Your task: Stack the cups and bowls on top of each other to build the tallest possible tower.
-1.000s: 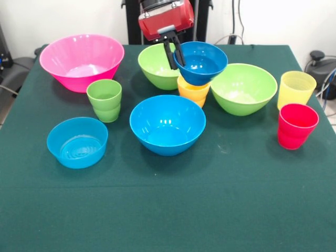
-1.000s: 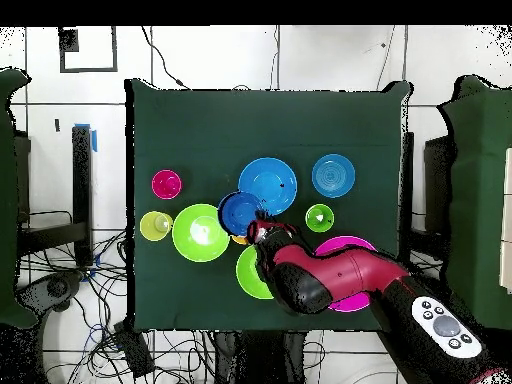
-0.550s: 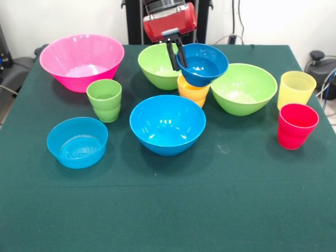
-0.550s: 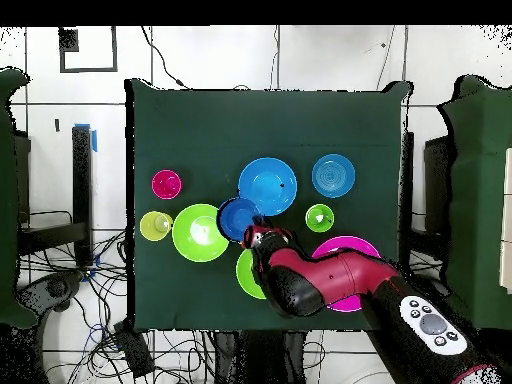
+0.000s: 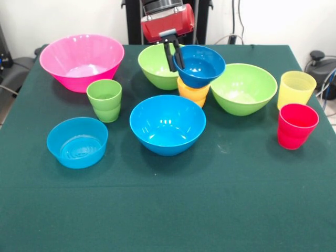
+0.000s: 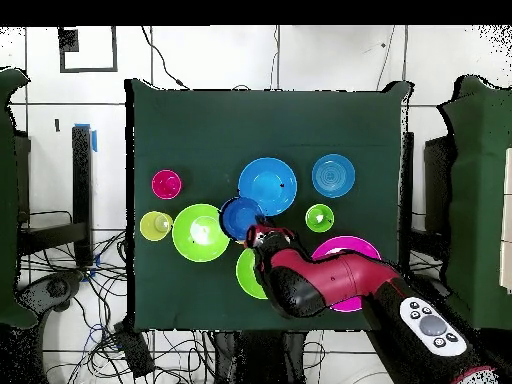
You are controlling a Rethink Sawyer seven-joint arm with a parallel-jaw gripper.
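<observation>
Small dark blue bowl (image 5: 199, 65) sits tilted on the orange-yellow cup (image 5: 193, 91), between the two lime green bowls. The tool (image 5: 174, 54) pinches its near-left rim. Judgement: level and centre the bowl on the cup before release, or it slides off.

— What is hidden from above?
— Orange-yellow cup (image 5: 193, 90): wholly under the dark blue bowl (image 6: 240, 215). Pink bowl (image 6: 352, 243) and one lime green bowl (image 6: 246, 274): partly covered by the arm (image 6: 330, 285).
— Cut off?
— Arm, at the front view's top edge.
</observation>
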